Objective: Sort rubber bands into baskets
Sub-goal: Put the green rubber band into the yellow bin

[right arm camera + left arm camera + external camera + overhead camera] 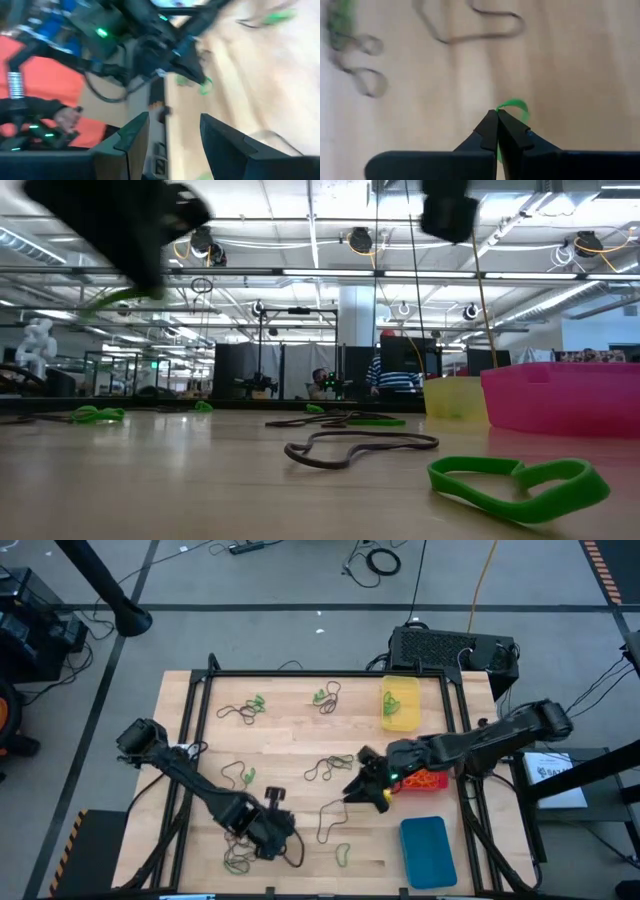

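one thin floppy green rubber band point(514, 106) sits pinched in our left gripper point(497, 116); light and limp, we nip one strand while our right gripper point(172, 131) hangs open.

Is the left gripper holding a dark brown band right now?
No, the left gripper is shut on a green rubber band poking past its tips.

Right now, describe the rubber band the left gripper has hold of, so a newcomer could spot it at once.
Start at the wooden table and go to its near edge, on the left arm's side, where the left gripper hangs just above the wood. Its fingers are shut on a green rubber band, a short loop poking out past the tips. Unlike the bands nearby, it does not lie loose on the table.
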Controlling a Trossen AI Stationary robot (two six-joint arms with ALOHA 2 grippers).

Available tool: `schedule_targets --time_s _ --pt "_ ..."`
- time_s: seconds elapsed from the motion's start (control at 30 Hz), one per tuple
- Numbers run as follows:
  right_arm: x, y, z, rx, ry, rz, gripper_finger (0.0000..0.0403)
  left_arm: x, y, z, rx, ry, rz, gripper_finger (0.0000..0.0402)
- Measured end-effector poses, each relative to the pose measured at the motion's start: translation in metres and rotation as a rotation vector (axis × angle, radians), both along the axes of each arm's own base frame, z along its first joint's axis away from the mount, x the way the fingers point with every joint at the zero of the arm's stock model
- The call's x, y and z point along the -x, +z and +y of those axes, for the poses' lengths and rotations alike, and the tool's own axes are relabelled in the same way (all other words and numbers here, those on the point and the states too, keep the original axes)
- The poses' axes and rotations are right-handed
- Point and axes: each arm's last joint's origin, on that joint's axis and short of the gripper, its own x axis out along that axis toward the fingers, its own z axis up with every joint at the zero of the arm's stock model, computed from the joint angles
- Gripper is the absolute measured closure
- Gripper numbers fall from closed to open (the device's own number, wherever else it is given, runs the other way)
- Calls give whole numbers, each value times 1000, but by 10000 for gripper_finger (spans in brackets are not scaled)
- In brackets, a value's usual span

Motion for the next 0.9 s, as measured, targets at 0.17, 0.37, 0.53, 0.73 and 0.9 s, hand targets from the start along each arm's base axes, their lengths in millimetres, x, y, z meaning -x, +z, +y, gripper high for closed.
schedule_targets --time_s 0.17,0.37,0.53,0.73,0.9 --pt "46 18 -14 75 -87 128 234 -28 12 32 -41 -4 -56 394" --pt "105 37 -30 134 -230 190 234 -71 34 91 -39 74 -259 394" --pt "138 45 -41 186 -326 179 234 -103 61 161 0 277 -542 394" --pt "164 42 -52 325 -416 231 234 -121 75 245 160 591 -877 394" --pt "184 33 -64 432 -522 350 234 -144 57 292 280 738 -896 394"
